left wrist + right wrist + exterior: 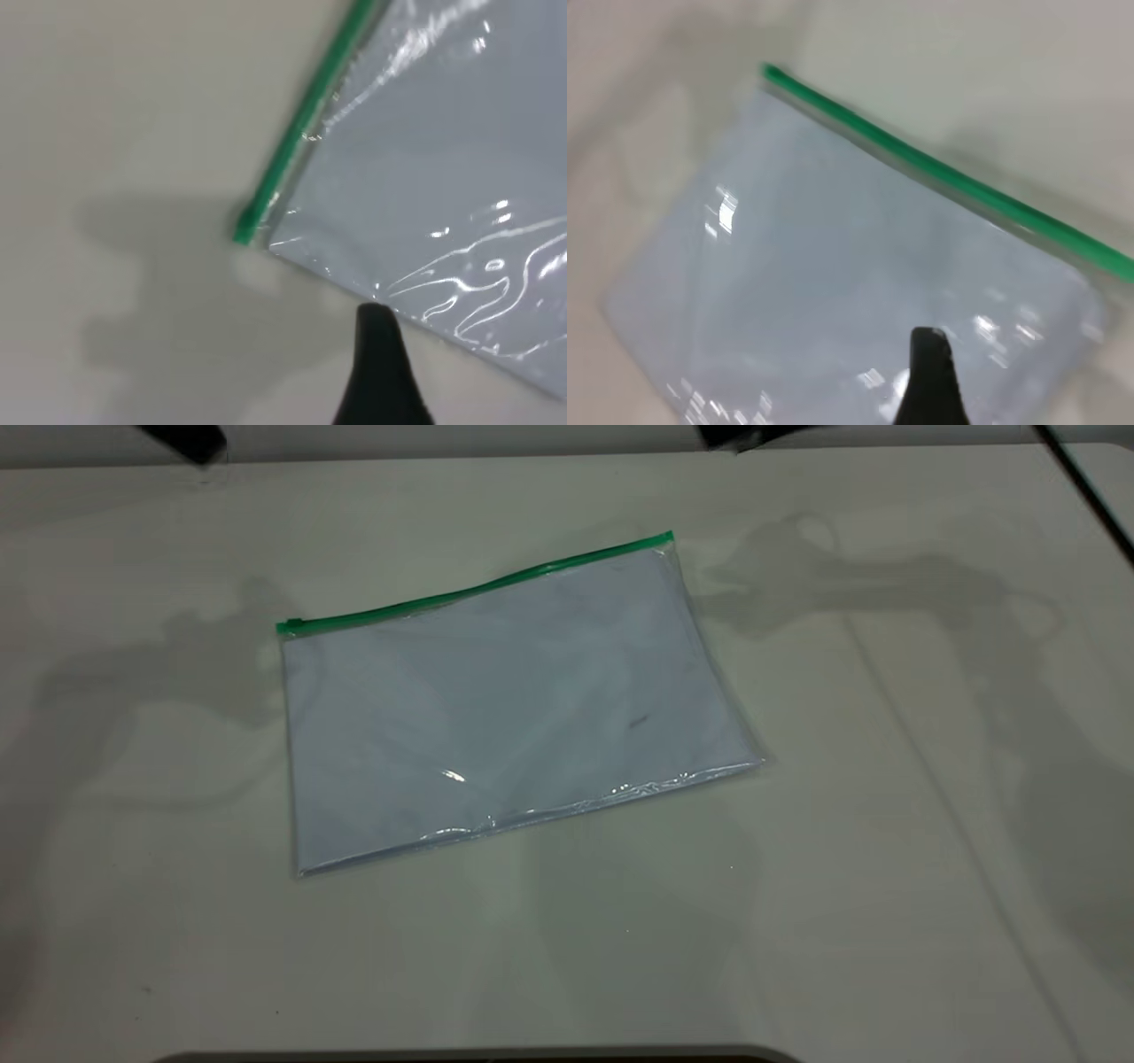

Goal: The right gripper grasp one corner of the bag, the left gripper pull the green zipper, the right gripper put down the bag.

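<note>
Bag (505,708) lies flat mid-table, its green zipper (478,588) along the far edge, and our right gripper (928,381) hovers above it, nearest the right-hand corner; finger spread we cannot tell.

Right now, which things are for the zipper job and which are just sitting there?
For the job: the bag, flat; the green zipper; the left gripper; the right gripper.

Just there: the table, nothing else.

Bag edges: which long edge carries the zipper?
The far long edge of the bag, toward the arms: the green zipper runs along it. The near long edge is plain clear plastic.
</note>
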